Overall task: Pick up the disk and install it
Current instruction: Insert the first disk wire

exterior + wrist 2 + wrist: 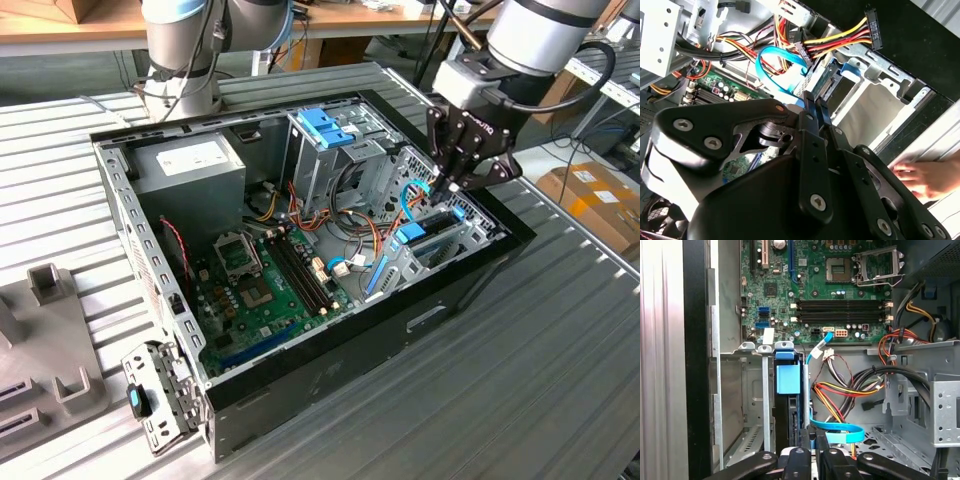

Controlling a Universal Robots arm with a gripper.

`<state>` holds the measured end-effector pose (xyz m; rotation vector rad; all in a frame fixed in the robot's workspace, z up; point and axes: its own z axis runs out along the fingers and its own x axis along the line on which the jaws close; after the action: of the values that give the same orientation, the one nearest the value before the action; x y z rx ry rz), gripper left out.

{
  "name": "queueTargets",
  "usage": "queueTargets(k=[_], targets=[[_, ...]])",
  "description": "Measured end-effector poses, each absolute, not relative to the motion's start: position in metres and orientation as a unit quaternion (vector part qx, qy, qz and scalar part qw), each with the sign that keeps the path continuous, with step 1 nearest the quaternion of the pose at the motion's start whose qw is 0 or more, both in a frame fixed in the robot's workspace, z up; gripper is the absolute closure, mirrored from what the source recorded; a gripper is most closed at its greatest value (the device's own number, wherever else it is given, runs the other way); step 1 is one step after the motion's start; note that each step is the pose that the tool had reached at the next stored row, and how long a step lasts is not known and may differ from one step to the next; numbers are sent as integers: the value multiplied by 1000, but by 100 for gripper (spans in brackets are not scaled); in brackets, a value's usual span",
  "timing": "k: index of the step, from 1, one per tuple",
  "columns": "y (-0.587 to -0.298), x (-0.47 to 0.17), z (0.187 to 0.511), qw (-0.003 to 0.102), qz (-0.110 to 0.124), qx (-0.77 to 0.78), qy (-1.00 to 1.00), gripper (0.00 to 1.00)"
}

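Note:
The disk (786,415) stands on edge in the drive bay (752,405) at the case's front corner, seen edge-on as a dark slab with a light-blue rail piece (788,378) on it. My gripper (446,186) hangs over that bay on the exterior view's right. Its two fingers are together in both wrist views, tips (813,102) right at the disk's edge beside the rail. Whether they pinch the rail I cannot tell. In the first wrist view the gripper (813,441) sits just beside a blue flat data cable (836,427).
The open computer case (300,390) holds a green motherboard (260,290), a grey power-supply box (190,165) and an upper drive cage with a blue latch (325,125). Bundled coloured wires (840,392) lie beside the bay. A person's hand (925,177) rests outside the case wall.

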<state>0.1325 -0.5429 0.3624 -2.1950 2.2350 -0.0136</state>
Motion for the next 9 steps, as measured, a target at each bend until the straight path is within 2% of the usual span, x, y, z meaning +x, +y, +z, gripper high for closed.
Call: queueTargets(k=[6, 9], targets=[[-547, 131, 360, 14, -14, -711, 703, 84], [-550, 123, 358, 15, -15, -712, 701, 84]])
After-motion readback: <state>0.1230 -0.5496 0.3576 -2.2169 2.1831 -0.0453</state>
